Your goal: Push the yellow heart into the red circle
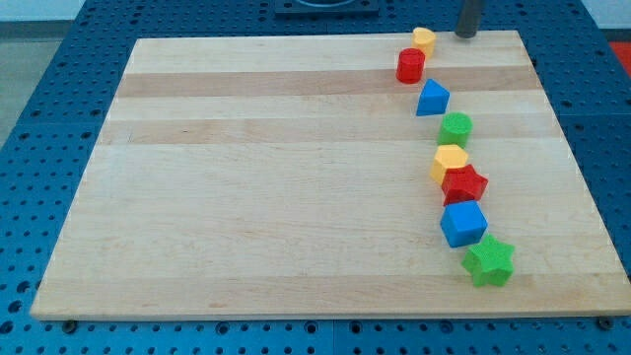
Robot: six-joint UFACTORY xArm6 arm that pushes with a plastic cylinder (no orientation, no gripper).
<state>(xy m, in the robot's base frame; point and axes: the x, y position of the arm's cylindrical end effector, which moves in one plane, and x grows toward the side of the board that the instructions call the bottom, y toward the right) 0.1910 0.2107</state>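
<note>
- Nearest the view's bottom, a green star (489, 261) is lying at the foot of a loose column of blocks running up the right part of the board (276, 177).
- Just above it, a blue cube (462, 223) is sitting close to the green star, and a red star (464, 184) is pressing against a yellow hexagon (449, 161) above that.
- Further up, a green cylinder (455, 128) and a blue triangle (432, 98) are standing a little apart from each other.
- At the view's top, the yellow heart (424, 40) is sitting right against the red circle (410, 65), which is lying just below and slightly left of it; the two are looking as if they are touching.
- Judging by that contact, the task is appearing finished or very nearly so; at most, a small nudge is remaining to press the yellow heart more firmly against the red circle.
- My tip (465, 35) is resting near the board's top edge, to the right of the yellow heart and clear of it, touching no block.
- Being a plain rod, my tip has no jaws to open or close, so it is clamping nothing.
- From where my tip is standing, any last push would be going leftward and downward, driving the yellow heart toward the red circle.
</note>
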